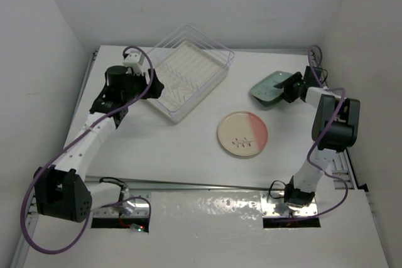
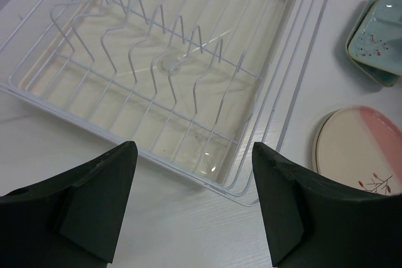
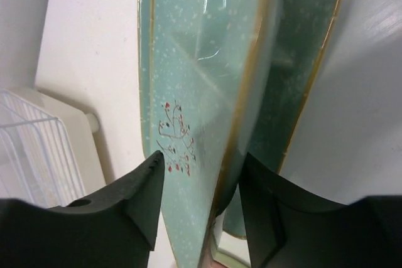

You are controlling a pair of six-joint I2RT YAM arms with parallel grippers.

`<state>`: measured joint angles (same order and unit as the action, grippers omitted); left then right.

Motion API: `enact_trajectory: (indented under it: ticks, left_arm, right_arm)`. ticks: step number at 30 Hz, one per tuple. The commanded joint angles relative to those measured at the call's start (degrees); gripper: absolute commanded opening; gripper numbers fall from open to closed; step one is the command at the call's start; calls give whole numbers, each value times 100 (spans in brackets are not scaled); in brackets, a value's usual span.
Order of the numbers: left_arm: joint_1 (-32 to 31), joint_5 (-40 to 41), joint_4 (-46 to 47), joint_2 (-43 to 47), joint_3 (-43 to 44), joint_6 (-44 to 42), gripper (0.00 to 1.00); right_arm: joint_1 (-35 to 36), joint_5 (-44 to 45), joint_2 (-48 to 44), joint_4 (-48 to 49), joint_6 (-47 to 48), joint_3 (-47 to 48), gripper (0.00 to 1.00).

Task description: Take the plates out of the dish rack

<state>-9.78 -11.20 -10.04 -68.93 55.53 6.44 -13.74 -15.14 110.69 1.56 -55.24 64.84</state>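
The dish rack stands at the back left, and no plate shows in it; in the left wrist view its wire tines are bare. My left gripper is open and empty at the rack's near-left edge. My right gripper is opening around the rim of a mint-green plate, tilted over a second mint-green plate. Both show in the left wrist view. The round cream-and-pink plate lies flat on the table, with a second pale rim under it.
White walls close in the table on the left, back and right. The mint-green plates lie near the right wall. The arm bases stand at the near edge, with purple cables looping beside each arm.
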Motion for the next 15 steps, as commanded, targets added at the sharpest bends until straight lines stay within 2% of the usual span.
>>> enact_trajectory:
  ticks: [1,8,15]
  left_arm:
    - [-24,65,257,213,-24,-72,72]
    - [-24,22,301,195,-16,-64,71]
    - [-24,-57,336,116,55,-37,72]
  right_arm:
    - [20,-95,-48,99,180,310,50]
    - [20,116,-153,-699,374,495,60]
    - [20,555,-241,-1640,550,793,61]
